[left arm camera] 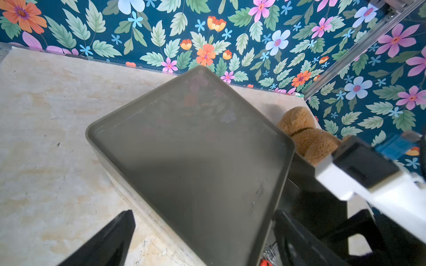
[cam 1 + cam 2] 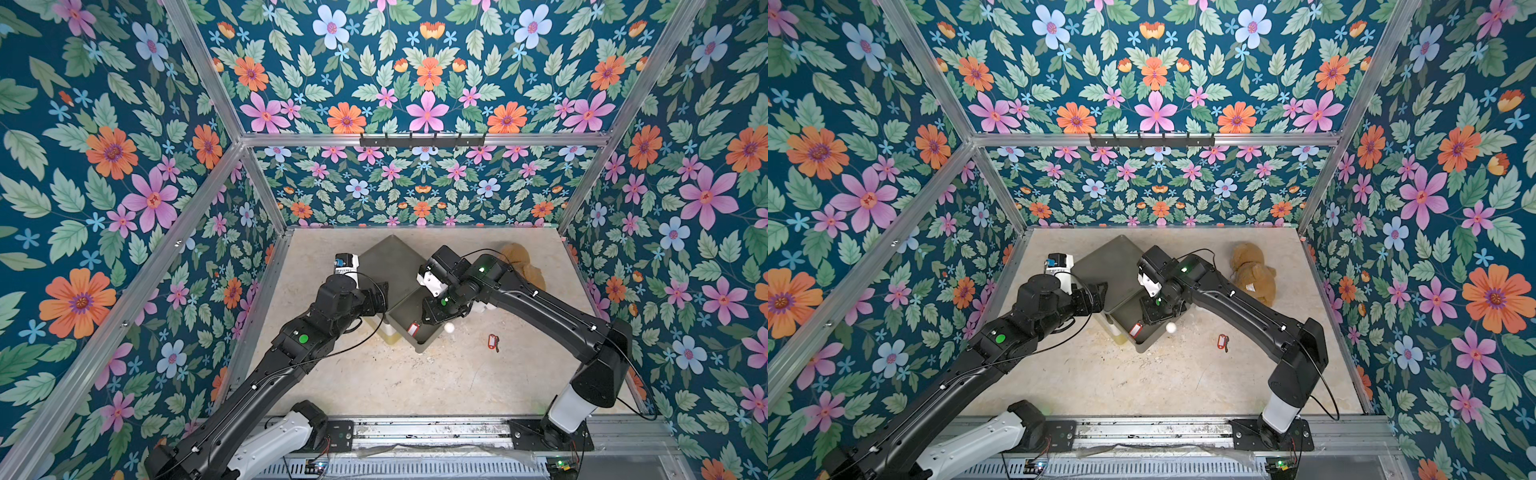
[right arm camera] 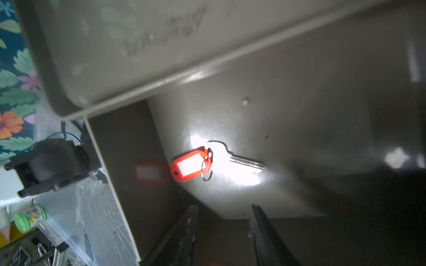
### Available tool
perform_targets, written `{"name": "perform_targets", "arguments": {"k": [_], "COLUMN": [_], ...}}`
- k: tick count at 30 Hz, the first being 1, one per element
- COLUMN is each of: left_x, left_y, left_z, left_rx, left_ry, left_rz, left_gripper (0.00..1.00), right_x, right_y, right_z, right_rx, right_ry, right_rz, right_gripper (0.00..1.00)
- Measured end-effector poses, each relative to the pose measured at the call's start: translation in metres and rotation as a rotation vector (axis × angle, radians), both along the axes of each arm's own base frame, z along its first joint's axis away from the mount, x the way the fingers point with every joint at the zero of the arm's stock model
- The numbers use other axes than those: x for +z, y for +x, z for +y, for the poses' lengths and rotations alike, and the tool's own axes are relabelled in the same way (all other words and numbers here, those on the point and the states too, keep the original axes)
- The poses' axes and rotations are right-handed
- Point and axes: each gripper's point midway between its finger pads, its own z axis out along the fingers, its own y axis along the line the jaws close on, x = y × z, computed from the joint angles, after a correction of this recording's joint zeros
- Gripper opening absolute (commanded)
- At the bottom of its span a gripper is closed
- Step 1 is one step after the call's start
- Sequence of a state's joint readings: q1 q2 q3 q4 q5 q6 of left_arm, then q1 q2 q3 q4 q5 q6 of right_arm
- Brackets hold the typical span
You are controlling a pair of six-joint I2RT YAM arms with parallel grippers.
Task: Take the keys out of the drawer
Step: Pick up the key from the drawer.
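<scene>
The grey-green cabinet [image 2: 388, 262] stands mid-table with its drawer [image 2: 428, 341] pulled out toward the front. One of the keys [image 3: 196, 164], red-tagged with a silver blade, lies alone on the drawer floor, and shows in both top views [image 2: 412, 328] [image 2: 1136, 329]. Another red-tagged key [image 2: 493, 343] lies on the table right of the drawer. My right gripper [image 3: 224, 221] hangs inside the drawer, open and empty, a short way from the key. My left gripper [image 1: 204, 213] is open wide, its fingers straddling the cabinet's front left corner [image 2: 380, 297].
A brown teddy bear [image 2: 1254, 274] lies at the back right, beside the cabinet. A small white ball [image 2: 1170, 327] rests by the drawer's right side. A black hook rack [image 2: 422, 140] is mounted on the back wall. Flowered walls enclose the table.
</scene>
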State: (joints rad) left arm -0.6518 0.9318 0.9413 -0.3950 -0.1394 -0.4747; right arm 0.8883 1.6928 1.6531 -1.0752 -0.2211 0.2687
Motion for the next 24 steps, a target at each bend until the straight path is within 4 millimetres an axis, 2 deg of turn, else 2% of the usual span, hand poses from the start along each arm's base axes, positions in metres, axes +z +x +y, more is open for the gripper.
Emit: {"name": "perform_targets", "arguments": {"k": [14,24], "left_x": [-0.013,-0.009], "left_y": [0.004,0.003], "left_z": [-0.004,-0.003], "left_rx": [-0.005,-0.004], "left_ry": [0.024,0.017], "left_rz": [0.024,0.014], "left_gripper": [0.99,0.99], "right_x": [-0.004,-0.011], "right_y": [-0.009,-0.011], "right_z": [0.018,0.032], "right_rx": [0.043,0.073], "right_ry": [0.026,0.013], "right_rz": [0.028,0.033], "right_gripper": [0.43,0.43]}}
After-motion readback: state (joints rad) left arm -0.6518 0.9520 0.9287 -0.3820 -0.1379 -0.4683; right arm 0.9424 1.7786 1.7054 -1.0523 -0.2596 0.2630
